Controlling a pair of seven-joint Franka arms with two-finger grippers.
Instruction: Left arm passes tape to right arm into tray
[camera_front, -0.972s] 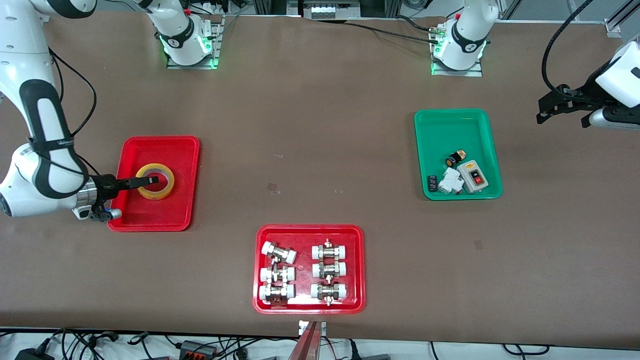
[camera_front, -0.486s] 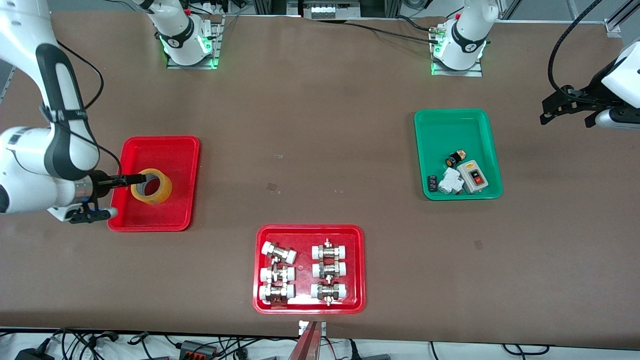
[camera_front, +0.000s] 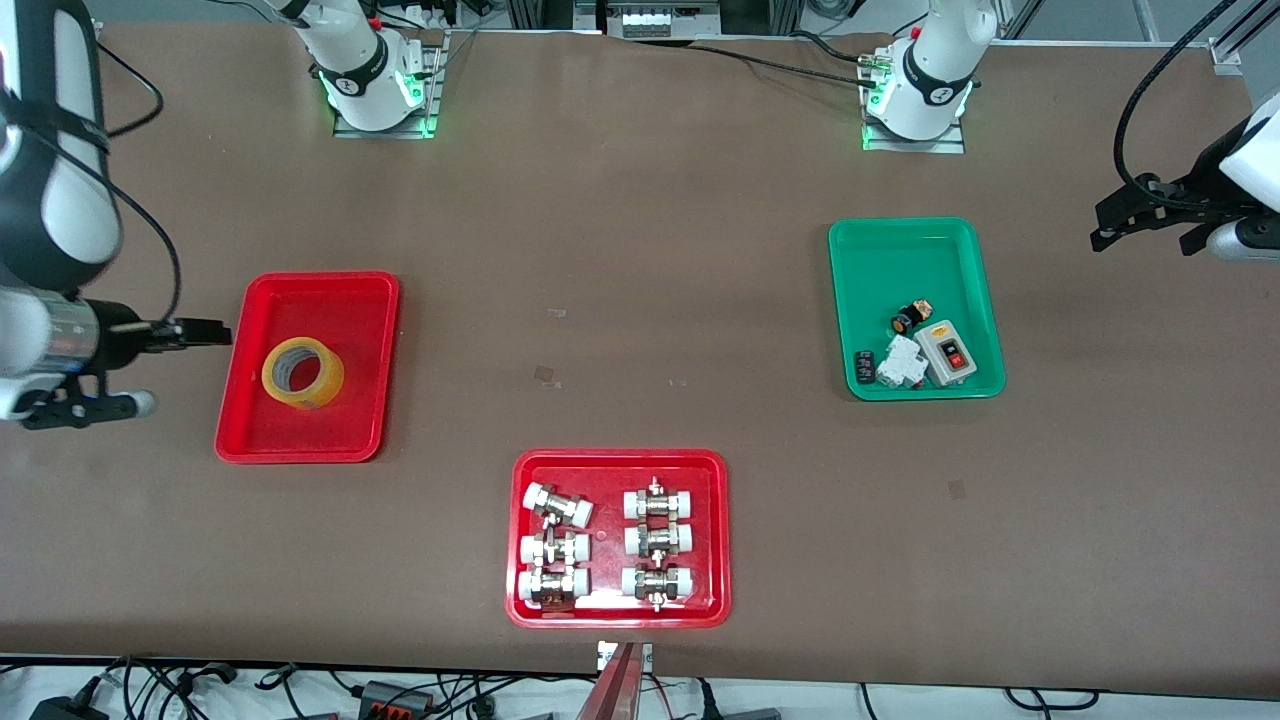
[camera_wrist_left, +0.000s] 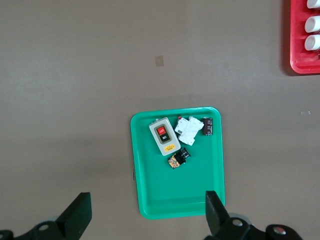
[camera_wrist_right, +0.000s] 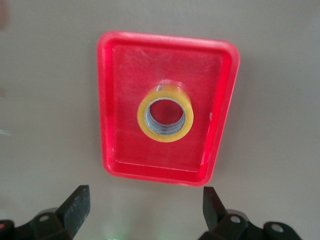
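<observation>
Right end effector (camera_front: 205, 331) has backed off the tape (camera_front: 302, 373), fingers spread and empty, left end effector (camera_front: 1135, 217) likewise spread; flat in the tray (camera_front: 300, 448), that roll isn't rolling

A green tray (camera_front: 915, 250) holds switches; another red tray (camera_front: 620, 465) holds fittings.

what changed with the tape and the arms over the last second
The right tool let go of the tape and drew back off the red tray toward the right arm's end of the table; it is open. The tape tipped down from being tilted and rests flat in the tray. The left tool drifted slightly outward, open. The green tray and the fittings tray stayed put.
</observation>
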